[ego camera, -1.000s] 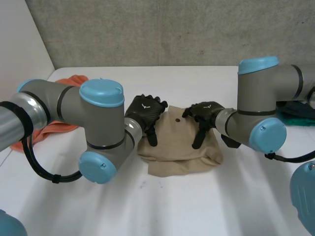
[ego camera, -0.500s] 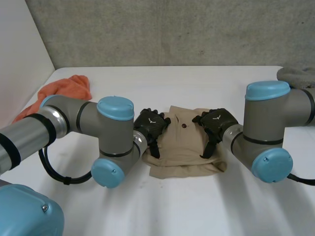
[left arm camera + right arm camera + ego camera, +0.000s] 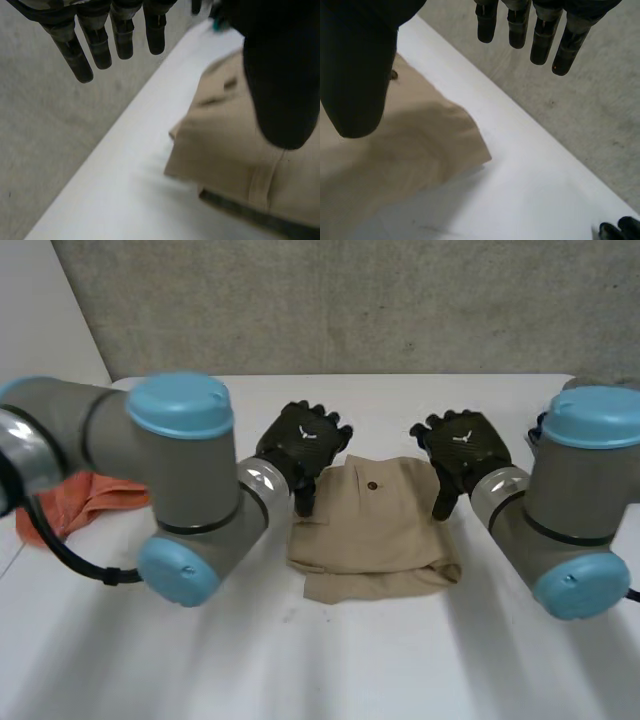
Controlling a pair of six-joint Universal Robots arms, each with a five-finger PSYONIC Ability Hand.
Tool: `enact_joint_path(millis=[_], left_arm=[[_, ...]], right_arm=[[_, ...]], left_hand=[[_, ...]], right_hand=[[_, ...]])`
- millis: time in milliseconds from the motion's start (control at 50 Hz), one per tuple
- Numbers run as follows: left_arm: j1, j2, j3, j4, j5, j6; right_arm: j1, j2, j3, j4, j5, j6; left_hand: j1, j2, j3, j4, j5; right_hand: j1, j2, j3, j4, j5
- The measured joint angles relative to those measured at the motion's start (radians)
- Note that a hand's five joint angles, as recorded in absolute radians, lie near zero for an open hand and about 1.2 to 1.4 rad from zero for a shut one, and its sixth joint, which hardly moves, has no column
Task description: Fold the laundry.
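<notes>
Presently a tan garment [image 3: 372,530] is seen lying about the middle of the tabletop [image 3: 330,670], gathered into a rough rectangle with a small button [image 3: 372,485] facing up near its far edge, while an orange cloth [image 3: 70,502] is left bunched by the tabletop's left edge. The left hand [image 3: 300,445] is held over the garment's far left corner and the right hand [image 3: 462,448] over its far right corner. The step in hand is judged to be a further fold. For a clean result, both hands would best be lowered evenly onto matching corners, every layer pinched together, and the two corners carried across at one pace so that the edges meet. The near edge, where a lower layer pokes out unevenly, would need to be squared as well. In the left wrist view the fingers [image 3: 80,60] are held straight and spread well away from the thumb [image 3: 280,75], nothing being gripped or touched, with the garment [image 3: 225,145] lying below. In the right wrist view the fingers [image 3: 540,45] are likewise extended and empty above the cloth [image 3: 420,145].
</notes>
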Motion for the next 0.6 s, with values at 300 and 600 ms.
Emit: enact_joint_path(millis=[300,600], left_arm=[[0.103,0.353,-0.335,0.014,0.390,-0.065],[0.112,0.364,-0.348,0.033,0.398,-0.142]], right_arm=[[0.069,-0.161,0.440,-0.210,-0.082,0.005],[0.135,0.041,0.463,-0.579,-0.028,-0.039]], left_hand=[[-0.003,-0.009,0.000,-0.008,0.000],[-0.003,-0.009,0.000,-0.016,0.000]], right_hand=[[0.000,0.000,0.000,0.000,0.000],[0.056,0.024,0.028,0.010,0.022]])
